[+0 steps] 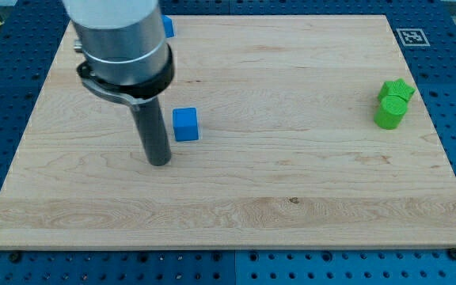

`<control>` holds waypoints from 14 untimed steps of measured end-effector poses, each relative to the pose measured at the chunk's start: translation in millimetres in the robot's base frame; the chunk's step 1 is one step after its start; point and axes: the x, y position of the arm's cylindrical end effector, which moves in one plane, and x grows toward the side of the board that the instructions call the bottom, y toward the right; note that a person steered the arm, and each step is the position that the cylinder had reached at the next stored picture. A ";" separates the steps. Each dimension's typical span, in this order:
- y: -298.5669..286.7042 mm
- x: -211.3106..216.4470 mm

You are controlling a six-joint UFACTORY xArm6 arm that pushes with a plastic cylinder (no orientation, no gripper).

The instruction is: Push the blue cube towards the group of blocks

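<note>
A blue cube (185, 124) sits on the wooden board (291, 182), left of the middle. My tip (159, 161) rests on the board just to the cube's left and a little below it, apart from it by a small gap. At the view's right stand two green blocks touching each other: a green star (398, 88) and, just below it, a green cylinder (389, 112). The arm's grey body hides the board's top left part.
Another blue block (168, 27) shows partly behind the arm at the board's top edge; its shape cannot be made out. A black-and-white marker tag (412, 36) sits off the board's top right corner. Blue perforated table surrounds the board.
</note>
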 end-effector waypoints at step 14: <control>5.9 -207.2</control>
